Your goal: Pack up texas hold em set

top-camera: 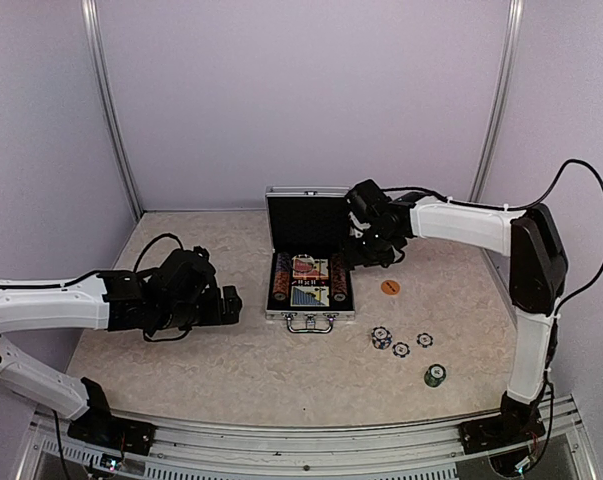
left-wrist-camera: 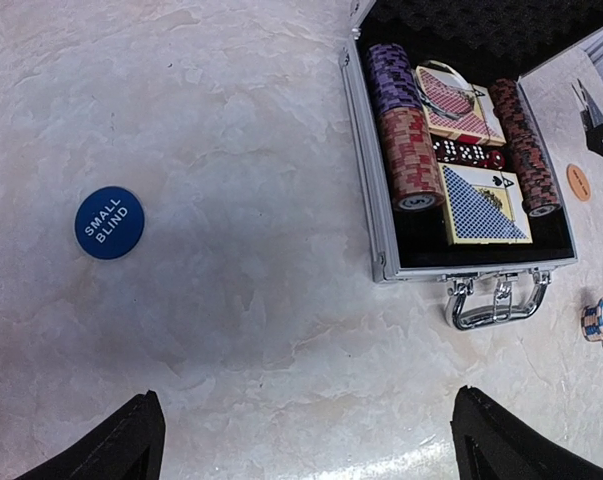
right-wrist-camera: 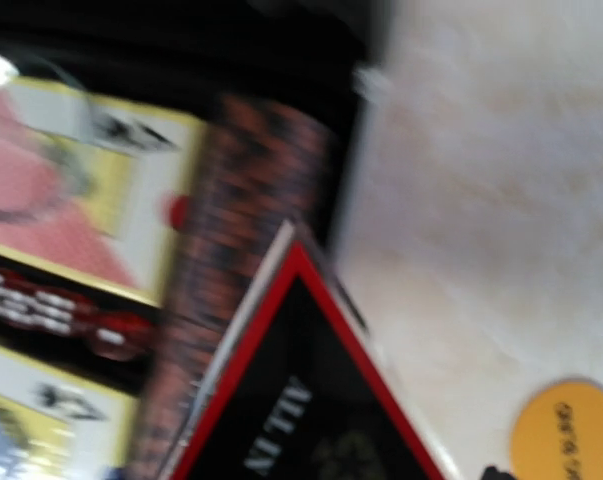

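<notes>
Right wrist: right gripper (top-camera: 364, 250) clamps black red-edged triangular plaque (right-wrist-camera: 301, 400) over ribbed silver case (left-wrist-camera: 359, 150), likely to stow; left gripper (left-wrist-camera: 308, 400) gapes empty.

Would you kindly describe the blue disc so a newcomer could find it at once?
Find the open silver case. The blue disc lies on the table off the side holding purple chips. It reads SMALL BLIND in white; the other disc is orange.

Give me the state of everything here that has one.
Case: open, lid upright.
Card decks: packed in case.
Left gripper: jaws open, empty.
Right gripper: closed on ALL IN plaque, above case.
SMALL BLIND disc: loose on table, outside case.
Orange disc: loose on table.
Green chip stack: on table, unpacked.
</notes>
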Available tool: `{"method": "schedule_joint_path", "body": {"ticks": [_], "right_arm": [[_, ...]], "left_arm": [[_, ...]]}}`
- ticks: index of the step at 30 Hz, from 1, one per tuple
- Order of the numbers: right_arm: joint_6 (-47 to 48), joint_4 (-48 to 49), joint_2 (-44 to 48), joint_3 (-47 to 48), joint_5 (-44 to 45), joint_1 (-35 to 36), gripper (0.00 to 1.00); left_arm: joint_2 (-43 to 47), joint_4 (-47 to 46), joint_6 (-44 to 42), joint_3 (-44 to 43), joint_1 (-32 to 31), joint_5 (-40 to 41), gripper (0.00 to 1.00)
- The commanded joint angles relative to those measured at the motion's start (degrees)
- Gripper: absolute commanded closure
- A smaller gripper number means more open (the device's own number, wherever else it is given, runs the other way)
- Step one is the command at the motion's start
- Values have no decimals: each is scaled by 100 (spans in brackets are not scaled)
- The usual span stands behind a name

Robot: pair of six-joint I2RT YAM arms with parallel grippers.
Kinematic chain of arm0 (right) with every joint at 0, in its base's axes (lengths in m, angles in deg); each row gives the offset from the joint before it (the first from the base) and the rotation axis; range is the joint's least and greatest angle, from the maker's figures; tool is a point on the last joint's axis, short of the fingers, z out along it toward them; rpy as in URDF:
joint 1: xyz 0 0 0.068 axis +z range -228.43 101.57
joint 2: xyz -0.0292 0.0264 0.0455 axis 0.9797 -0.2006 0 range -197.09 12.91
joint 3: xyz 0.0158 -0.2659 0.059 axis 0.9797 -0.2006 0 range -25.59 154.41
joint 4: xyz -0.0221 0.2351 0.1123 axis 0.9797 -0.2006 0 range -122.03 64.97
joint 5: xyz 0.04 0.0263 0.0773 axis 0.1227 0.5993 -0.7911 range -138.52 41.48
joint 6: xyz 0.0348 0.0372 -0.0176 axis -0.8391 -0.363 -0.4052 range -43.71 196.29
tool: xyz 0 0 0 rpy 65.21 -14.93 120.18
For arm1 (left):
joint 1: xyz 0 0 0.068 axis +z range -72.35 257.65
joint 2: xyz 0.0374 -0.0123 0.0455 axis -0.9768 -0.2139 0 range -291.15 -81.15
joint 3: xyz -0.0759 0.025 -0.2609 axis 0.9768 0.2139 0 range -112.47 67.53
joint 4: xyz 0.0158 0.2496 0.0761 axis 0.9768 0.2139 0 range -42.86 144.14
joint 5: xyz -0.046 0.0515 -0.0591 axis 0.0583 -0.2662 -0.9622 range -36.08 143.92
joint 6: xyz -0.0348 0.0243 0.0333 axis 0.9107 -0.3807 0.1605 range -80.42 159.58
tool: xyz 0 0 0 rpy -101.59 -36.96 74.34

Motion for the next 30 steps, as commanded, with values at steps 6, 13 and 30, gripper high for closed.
{"method": "schedule_joint_path", "body": {"ticks": [6, 13, 30], "right_arm": [[-248, -343, -723, 1039, 146, 456, 32], [-405, -550, -1220, 1552, 215, 686, 32], [-1125, -475, -1570, 1703, 608, 947, 30]], "left_arm": [[235, -58, 19, 96, -46, 20, 1], [262, -35, -36, 93, -46, 18, 1], [374, -38, -170, 100, -46, 38, 1]]}}
